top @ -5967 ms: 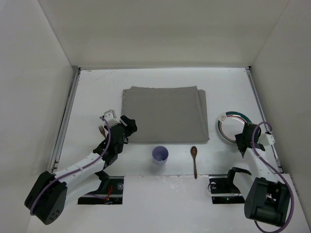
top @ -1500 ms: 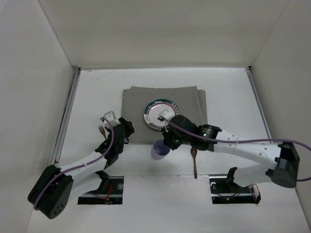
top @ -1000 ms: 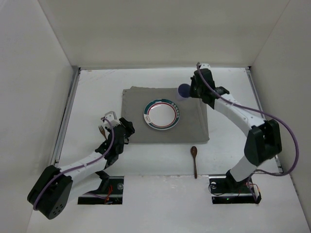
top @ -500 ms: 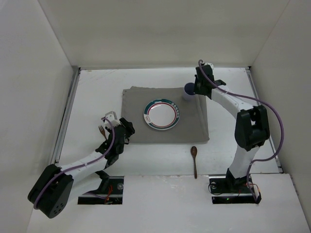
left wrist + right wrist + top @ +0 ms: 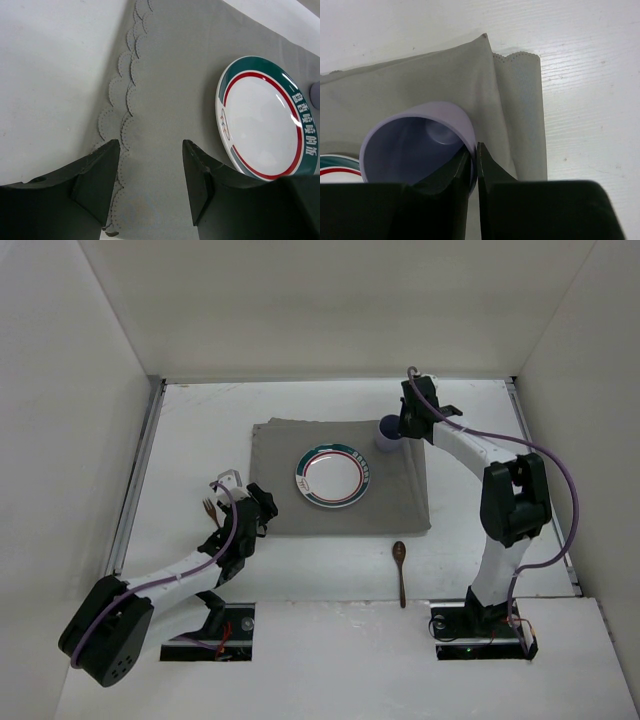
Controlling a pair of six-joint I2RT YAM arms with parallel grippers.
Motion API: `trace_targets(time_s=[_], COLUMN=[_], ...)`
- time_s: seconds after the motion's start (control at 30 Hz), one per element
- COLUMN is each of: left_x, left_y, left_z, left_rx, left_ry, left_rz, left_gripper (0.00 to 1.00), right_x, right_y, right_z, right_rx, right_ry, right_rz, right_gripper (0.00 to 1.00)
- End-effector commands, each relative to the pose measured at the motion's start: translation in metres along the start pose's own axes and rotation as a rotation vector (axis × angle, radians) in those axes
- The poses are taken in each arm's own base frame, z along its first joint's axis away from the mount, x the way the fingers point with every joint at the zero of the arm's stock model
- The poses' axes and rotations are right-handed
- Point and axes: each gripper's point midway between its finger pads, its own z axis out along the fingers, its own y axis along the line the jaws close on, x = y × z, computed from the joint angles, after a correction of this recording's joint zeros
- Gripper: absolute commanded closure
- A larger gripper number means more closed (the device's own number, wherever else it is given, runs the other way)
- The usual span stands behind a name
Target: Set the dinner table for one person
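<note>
Spanning the view, the table (image 5: 200,430) carries the grey placemat (image 5: 290,455), with the plate (image 5: 334,476) now mid-cloth. The lilac cup (image 5: 388,432) has just moved from the near edge to the mat's far-right corner, its wall pinched by the right hand (image 5: 475,150). The left hand (image 5: 150,145) hovers spread over the mat's near-left corner. The wooden spoon (image 5: 400,565) is not yet placed.

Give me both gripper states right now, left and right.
Left gripper: open, nothing between its fingers, over the grey scalloped cloth placemat.
Right gripper: shut on the wall of the pale purple plastic cup.
</note>
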Motion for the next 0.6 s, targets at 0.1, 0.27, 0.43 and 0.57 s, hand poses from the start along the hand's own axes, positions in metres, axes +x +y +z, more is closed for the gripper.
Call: trace_targets(time_s=[0.1,0.27,0.43,0.57], left_x=[-0.016,-0.015,-0.016,-0.015], left_y=[-0.012,-0.013,-0.012,-0.011], left_z=[0.002,0.002,0.002,0.004], left_rx=[0.025,0.028,0.029,0.023], left_ry=[-0.049,-0.041,-0.046,-0.043], left_rz=[-0.038,-0.032,-0.040,-0.038], left_gripper=[0.49,0.49,0.49,0.49], right_x=[-0.025,-0.032,-0.052,-0.064], right_y=[0.005,0.005,0.005,-0.002], right_z=[-0.018,-0.025,-0.056,-0.097], right_rx=[-0.024,-0.031,-0.048,-0.067], right_ry=[-0.059,-0.083,-0.164,-0.256], right_rz=[0.027,0.030,0.050,0.082], right_gripper=[0.76,0.54,0.48,0.42])
